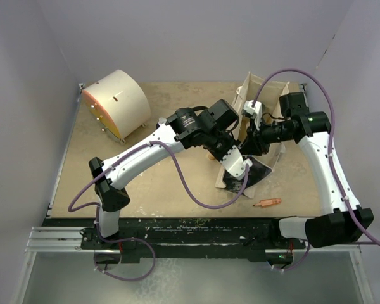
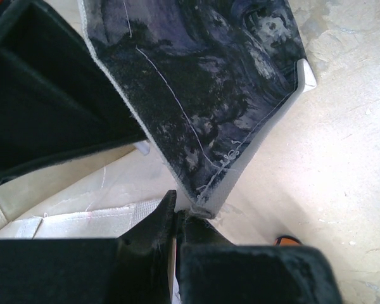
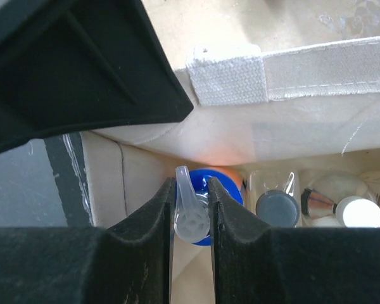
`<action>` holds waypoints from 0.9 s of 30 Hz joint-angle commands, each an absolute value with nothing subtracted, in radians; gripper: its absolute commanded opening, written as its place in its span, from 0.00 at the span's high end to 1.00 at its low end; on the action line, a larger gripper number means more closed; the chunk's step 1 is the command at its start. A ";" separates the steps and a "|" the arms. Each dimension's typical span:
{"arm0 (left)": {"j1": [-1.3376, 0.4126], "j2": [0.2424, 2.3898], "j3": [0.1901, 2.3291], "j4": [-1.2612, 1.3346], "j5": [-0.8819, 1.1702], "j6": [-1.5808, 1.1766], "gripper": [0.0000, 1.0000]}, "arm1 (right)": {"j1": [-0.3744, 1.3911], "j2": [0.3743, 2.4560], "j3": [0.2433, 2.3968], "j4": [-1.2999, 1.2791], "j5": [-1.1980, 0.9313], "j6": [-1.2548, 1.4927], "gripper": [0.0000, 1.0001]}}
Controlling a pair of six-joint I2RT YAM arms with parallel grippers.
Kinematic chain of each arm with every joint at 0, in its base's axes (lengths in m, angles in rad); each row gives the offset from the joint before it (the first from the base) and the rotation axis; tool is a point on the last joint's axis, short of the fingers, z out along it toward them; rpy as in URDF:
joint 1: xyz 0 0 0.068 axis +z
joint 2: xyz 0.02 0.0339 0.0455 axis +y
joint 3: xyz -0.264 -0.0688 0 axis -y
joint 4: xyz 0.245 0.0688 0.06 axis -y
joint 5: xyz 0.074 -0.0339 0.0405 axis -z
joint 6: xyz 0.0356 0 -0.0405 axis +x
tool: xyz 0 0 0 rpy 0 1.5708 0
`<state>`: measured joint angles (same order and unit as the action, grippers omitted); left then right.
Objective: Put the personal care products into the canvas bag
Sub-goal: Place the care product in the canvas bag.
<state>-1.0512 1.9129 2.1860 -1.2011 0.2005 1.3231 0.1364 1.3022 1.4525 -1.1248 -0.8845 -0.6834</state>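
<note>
The beige canvas bag (image 1: 266,88) sat right of centre on the surface (image 1: 145,190), with its dark black-and-white printed panel on the near side. The left fingers (image 2: 155,228) were pressed together, pinching the bag's edge just below that panel. Inside the bag, the right fingers (image 3: 158,215) pinched the clear top piece of an orange bottle (image 3: 231,190) with a blue cap. Just beside it stood a clear bottle (image 3: 277,206) with a dark cap, then a clear bottle (image 3: 320,202) with a white cap.
</note>
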 commanded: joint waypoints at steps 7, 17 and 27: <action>-1.060 1.847 2.192 -1.170 0.201 1.307 1.00 | 0.137 1.187 1.381 -1.169 -0.811 -0.707 1.00; -1.060 1.842 2.192 -1.166 0.193 1.297 1.00 | 0.138 1.249 1.353 -1.174 -0.750 -0.764 1.00; -1.058 1.836 2.196 -1.163 0.207 1.280 1.00 | 0.189 1.262 1.279 -1.094 -0.695 -0.688 1.00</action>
<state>-1.0554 1.9125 2.1803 -1.1942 0.1963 1.3018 0.1658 1.2671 1.3029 -1.0561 -0.7303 -0.7448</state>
